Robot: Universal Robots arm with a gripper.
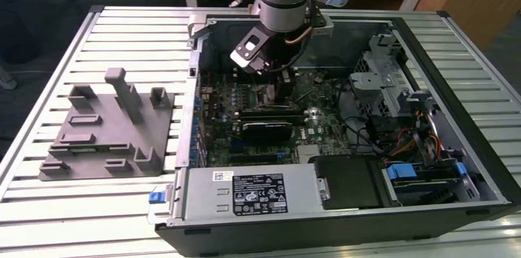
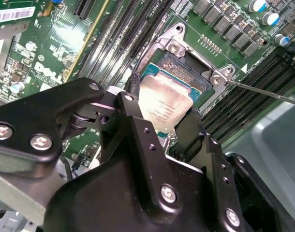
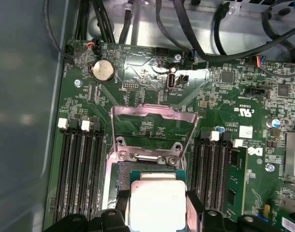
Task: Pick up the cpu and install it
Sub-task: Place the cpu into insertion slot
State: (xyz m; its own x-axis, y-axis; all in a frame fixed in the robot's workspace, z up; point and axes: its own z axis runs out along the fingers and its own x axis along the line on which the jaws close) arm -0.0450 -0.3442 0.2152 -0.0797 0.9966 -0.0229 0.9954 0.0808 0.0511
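End effector: A black two-fingered end effector (image 2: 161,118) reaches down into the open computer case. Its fingers (image 2: 130,108) are set wide and clamp the cpu by two opposite edges.
Cpu: The cpu (image 2: 163,99) sits silver lid up between the fingers, directly over the socket (image 2: 186,67). In the second wrist view it looks slightly tilted. From here I cannot tell whether it touches the socket floor.
Handling: I judge the chip light, flat and stiff. The smooth metal lid is likely slippery, and the underside contacts and socket pins are likely fragile. The bare side edges look like the right place to hold it, kept level, with nothing on the underside.
Load plate: The metal load plate (image 3: 152,116) is swung open just beside the socket.
Motherboard: The green motherboard (image 3: 138,77) has memory slots (image 3: 80,164) on either side of the socket.
Surroundings: The computer case (image 1: 244,236) lies open on a slatted worktop (image 1: 49,209). A grey fixture (image 1: 106,130) stands well apart, at the exterior view's left.
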